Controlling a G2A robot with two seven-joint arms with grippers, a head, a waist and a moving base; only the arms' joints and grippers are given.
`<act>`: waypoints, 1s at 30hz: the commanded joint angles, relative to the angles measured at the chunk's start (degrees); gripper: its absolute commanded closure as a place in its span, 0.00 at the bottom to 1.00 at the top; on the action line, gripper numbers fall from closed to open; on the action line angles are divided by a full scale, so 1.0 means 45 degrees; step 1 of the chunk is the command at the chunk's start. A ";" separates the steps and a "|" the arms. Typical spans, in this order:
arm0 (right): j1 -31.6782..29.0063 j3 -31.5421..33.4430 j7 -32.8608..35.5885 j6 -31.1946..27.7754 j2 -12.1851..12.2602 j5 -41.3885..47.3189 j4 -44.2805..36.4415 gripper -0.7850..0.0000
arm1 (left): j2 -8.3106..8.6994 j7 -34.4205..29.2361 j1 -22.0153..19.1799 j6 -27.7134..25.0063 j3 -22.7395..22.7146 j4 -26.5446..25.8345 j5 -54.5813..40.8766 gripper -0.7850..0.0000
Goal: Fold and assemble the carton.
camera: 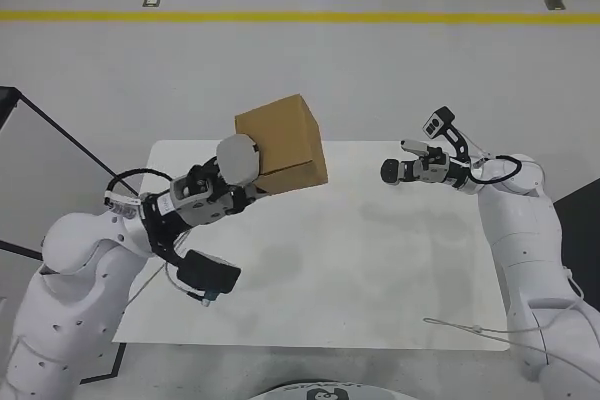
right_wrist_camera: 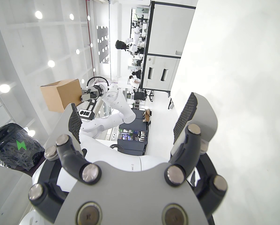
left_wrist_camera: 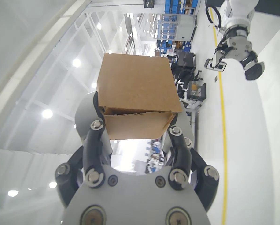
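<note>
A brown cardboard carton (camera: 283, 142) is held up above the far left part of the white table (camera: 380, 280), folded into a box shape. My left gripper (camera: 242, 170) is shut on the carton's near end, one finger on each side wall. In the left wrist view the carton (left_wrist_camera: 136, 87) stands between the fingers (left_wrist_camera: 96, 108), with a folded flap edge showing at its near end. My right gripper (camera: 388, 171) hangs above the table's far right part, open and with nothing in it, well apart from the carton. The right wrist view shows its pads (right_wrist_camera: 185, 115) spread wide, and the carton (right_wrist_camera: 60, 93) far off.
The table's top is bare white. A black frame (camera: 10, 130) stands off the table's far left corner. A yellow floor line (camera: 300, 16) runs behind the table. A thin cable (camera: 470, 328) lies at the near right edge.
</note>
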 commanded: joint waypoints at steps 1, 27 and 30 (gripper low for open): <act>0.0000 0.0000 0.0000 0.0000 0.0000 0.0000 0.0000 0.00 | -0.0027 0.0213 0.0118 -0.0449 0.0093 0.0415 -0.1306 1.00; 0.0000 0.0000 0.0000 0.0000 0.0000 0.0000 0.0000 0.00 | -0.0164 0.5290 0.0174 -0.1815 0.1381 0.2716 -0.4868 1.00; 0.0000 0.0000 0.0000 0.0000 0.0000 0.0000 0.0000 0.00 | -0.0193 0.5566 0.0000 -0.1755 0.1572 0.2856 -0.4914 1.00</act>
